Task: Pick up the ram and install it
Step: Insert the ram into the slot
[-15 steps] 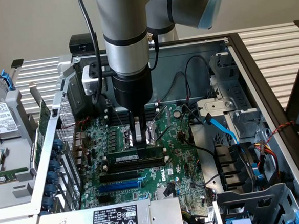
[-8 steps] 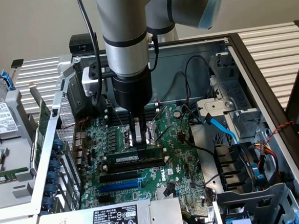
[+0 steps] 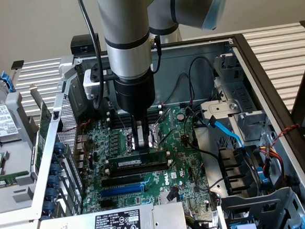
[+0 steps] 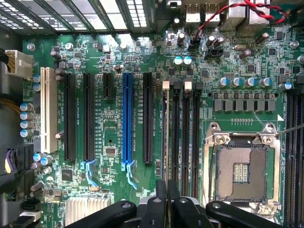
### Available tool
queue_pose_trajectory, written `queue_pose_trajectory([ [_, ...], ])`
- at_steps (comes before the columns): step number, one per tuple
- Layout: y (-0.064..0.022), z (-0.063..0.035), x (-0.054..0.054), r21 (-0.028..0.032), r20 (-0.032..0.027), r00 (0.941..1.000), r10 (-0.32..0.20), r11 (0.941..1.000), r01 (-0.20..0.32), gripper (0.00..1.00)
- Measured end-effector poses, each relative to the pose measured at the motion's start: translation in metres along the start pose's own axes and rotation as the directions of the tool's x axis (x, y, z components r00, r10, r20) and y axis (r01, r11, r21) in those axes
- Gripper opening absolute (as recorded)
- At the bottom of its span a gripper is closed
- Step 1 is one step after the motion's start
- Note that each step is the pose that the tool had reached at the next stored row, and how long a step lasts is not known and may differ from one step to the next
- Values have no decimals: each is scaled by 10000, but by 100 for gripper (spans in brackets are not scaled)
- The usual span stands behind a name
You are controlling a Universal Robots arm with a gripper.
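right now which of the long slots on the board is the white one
The white slot at the end of the row farthest from the CPU socket; the others are black, except one blue slot.

White letters that look like DELL stand on the green motherboard (image 3: 170,179), just past one end of the blue slot (image 3: 124,190). The big white label (image 3: 117,225) on the metal box (image 3: 170,218) at the board's edge carries fine print and round marks too small to read. The same goes for the small label on the ram (image 3: 137,160) and the white lettering beside the black slots (image 4: 147,118).
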State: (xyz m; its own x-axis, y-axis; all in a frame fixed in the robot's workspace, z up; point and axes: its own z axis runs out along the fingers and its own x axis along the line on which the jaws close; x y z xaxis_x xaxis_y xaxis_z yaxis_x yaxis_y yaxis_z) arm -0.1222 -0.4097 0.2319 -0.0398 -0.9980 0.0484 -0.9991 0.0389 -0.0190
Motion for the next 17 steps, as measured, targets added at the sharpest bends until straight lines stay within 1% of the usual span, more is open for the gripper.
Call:
queue_pose_trajectory([
  [17, 15, 37, -6, 25, -2, 10000, 1, 10000, -1, 13],
])
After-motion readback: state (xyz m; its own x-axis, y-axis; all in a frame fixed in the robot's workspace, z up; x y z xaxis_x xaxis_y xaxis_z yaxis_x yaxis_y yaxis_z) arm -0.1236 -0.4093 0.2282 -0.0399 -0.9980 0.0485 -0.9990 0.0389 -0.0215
